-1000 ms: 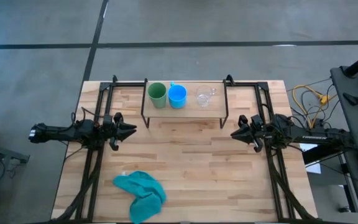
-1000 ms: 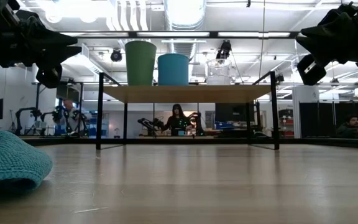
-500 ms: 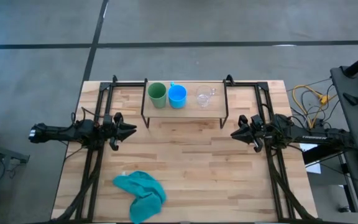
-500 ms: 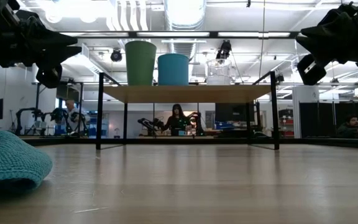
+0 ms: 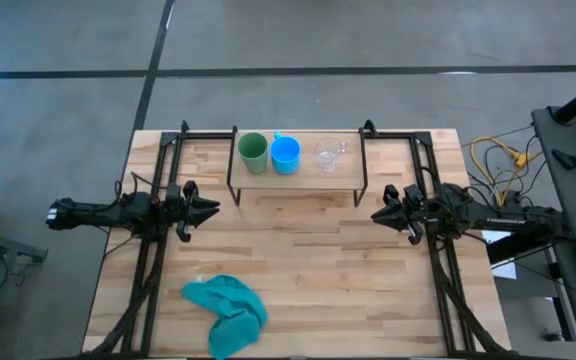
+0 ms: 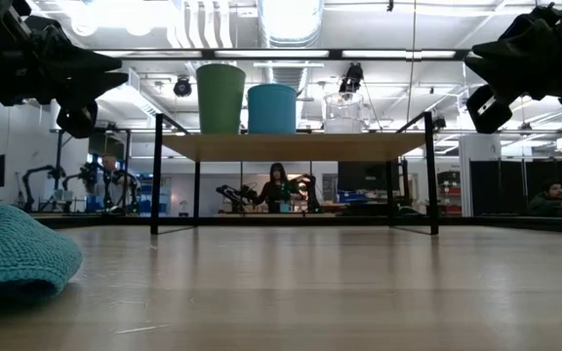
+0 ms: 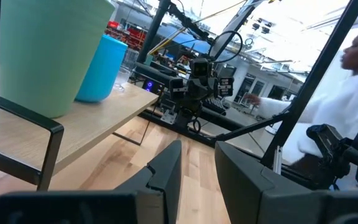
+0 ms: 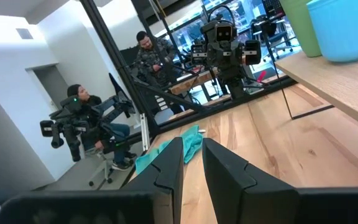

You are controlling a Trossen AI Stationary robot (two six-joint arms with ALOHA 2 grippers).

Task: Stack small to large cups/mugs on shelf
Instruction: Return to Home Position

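Note:
Three cups stand upright in a row on the shelf [image 5: 298, 180] at the table's far middle. They are the green tumbler [image 5: 253, 152], the blue mug [image 5: 285, 154] close beside it, and the clear glass mug [image 5: 328, 155] apart to the right. The low view shows them on the shelf board [image 6: 291, 147]: green tumbler [image 6: 220, 97], blue mug [image 6: 272, 107], glass mug [image 6: 342, 112]. My left gripper [image 5: 215, 208] hovers open off the shelf's left leg. My right gripper [image 5: 374, 214] hovers part open off its right leg. Both point inward and hold nothing.
A crumpled teal cloth [image 5: 228, 312] lies near the table's near edge, left of centre. Black frame rails [image 5: 158, 250] run along both table sides under the arms. Bare wood lies between the two grippers in front of the shelf. People sit and stand in the room beyond.

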